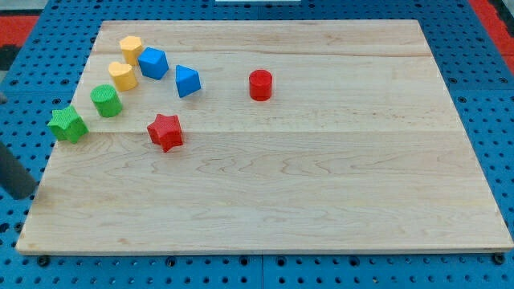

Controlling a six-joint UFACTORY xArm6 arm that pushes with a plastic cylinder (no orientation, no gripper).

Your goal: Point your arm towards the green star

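Task status: judged mostly done, final approach possibly left. A dark rod is seen at the view's left edge, below-left of the green star point(67, 124); its lower end, my tip point(24, 195), sits at the board's point(321, 201) left margin, near the star but apart from it, no contact visible. The rod is blurred, so the exact tip position is uncertain. The claw's fingers cannot be made out, so spread or pressed together cannot be told; nothing is pinched.

Green star location: board's left edge, upper half, leftmost of all blocks.

Count, all placed relative to the green star:
- green: 2. The star itself, plus the green cylinder point(106, 100) just up-right.
- yellow: 2. yellow heart-like block point(122, 75) further up-right, yellow hexagonal block point(131, 48) above that.
- blue: 2. blue block point(152, 63) and blue wedge-like block point(187, 81), up-right.
- red: 2. red star point(165, 132) to the right, slightly lower; red cylinder point(260, 84) well apart to the right.

Total: 8 blocks.
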